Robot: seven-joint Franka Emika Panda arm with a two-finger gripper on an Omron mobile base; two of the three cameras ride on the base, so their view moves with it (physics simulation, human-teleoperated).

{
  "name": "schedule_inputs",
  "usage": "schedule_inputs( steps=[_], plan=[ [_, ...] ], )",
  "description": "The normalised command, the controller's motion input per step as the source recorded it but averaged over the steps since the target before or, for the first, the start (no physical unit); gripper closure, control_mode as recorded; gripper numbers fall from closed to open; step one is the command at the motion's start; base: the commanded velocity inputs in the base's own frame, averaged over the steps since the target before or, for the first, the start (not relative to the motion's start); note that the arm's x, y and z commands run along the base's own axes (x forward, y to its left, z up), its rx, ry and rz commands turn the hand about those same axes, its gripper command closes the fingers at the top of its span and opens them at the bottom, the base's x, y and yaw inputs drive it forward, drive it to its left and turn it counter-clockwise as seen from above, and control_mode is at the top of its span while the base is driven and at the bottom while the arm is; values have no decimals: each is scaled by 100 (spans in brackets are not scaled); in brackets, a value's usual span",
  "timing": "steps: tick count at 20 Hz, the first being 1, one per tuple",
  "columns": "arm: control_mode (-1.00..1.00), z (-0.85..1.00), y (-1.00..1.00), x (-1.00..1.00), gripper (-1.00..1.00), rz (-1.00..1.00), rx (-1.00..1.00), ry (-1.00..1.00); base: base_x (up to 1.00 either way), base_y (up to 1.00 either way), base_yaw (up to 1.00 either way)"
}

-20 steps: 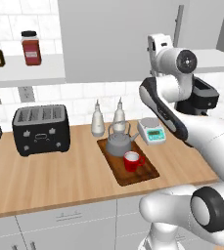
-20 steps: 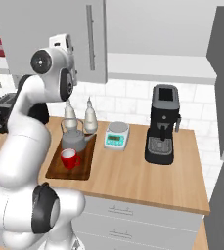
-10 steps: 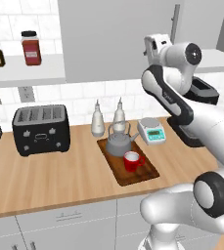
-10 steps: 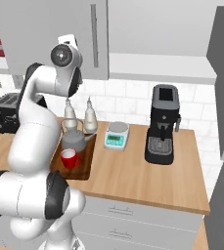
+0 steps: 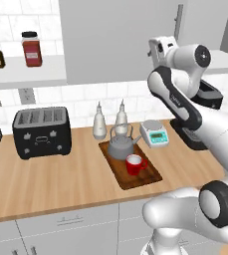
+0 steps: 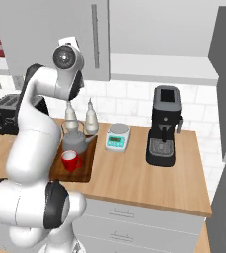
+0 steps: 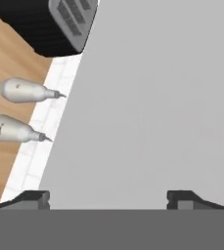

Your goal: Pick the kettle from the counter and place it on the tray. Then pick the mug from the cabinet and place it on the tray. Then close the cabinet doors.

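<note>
The small squat grey metal kettle (image 5: 121,146) and the small bright red mug (image 5: 135,164) both stand on the flat dark-brown wooden tray (image 5: 148,179), the mug just in front of the kettle and nearer the robot. The tray lies on the long light-brown wooden tabletop (image 5: 56,182), with two white pointed-top bottles (image 5: 99,122) just behind it, a black toaster (image 5: 41,132) to its left and a small white scale (image 5: 154,133) to its right. A black coffee machine (image 6: 164,126) stands further right. The grey wall cabinet's left door looks about closed, but the right door still stands open. The hand (image 7: 108,197) is raised close to the flat grey door panel (image 7: 152,107), its two dark fingertips (image 7: 31,198) spread wide apart with nothing between them
</note>
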Motion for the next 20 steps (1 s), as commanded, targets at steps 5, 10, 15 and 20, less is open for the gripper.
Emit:
schedule_inputs(
  steps=[5, 10, 15, 20],
  plan=[
    [-100, 4, -35, -72, -100, 3, 0, 0, 0, 0, 0],
    [-100, 10, -22, -86, -100, 0, 0, 4, 0, 0, 0],
    [-100, 2, -4, -86, -100, 0, 0, 3, 0, 0, 0],
    [-100, 0, -2, -79, -100, 0, -3, 2, 0, 0, 0]
  ],
)
